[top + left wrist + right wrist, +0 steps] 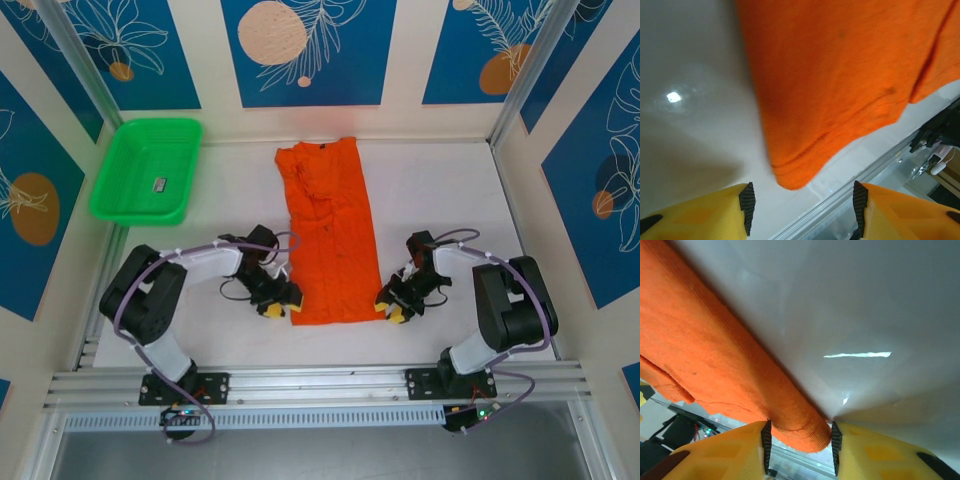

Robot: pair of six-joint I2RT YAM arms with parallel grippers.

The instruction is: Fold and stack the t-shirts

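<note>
1. T-shirt [328, 235], plain bright orange soft cloth. It lies flat on the table's middle, folded lengthwise into a long narrow strip. The collar end with its small dark label lies far from the arms and the hem end near them. Looser folds are bunched along the upper half.
2. Hem, left near corner. In the left wrist view the t-shirt [840, 75] ends in a rounded, layered corner that rests on the table just ahead of the fingertips.
3. Hem, right near corner. In the right wrist view the t-shirt [715, 365] runs as a thick rolled edge down into the gap between the pads.
4. Left gripper [280, 306], yellow fingers with black ribbed pads [747, 205]. It sits low at the left near corner. The jaws stand well apart and hold nothing, and the cloth lies just beyond the tips [802, 200].
5. Right gripper [392, 312], same make. It sits low at the right near corner. The jaws are closing on the corner fold, still open, with a pad [766, 445] on each side [799, 440] of the cloth.
6. Table [440, 200], smooth white top.
7. Tray [150, 125], green plastic, rectangular. It sits at the far left, well apart from the t-shirt, and a small grey item [160, 183] lies inside it.
8. Rail [320, 380], aluminium, along the near edge, carrying both arm bases.
</note>
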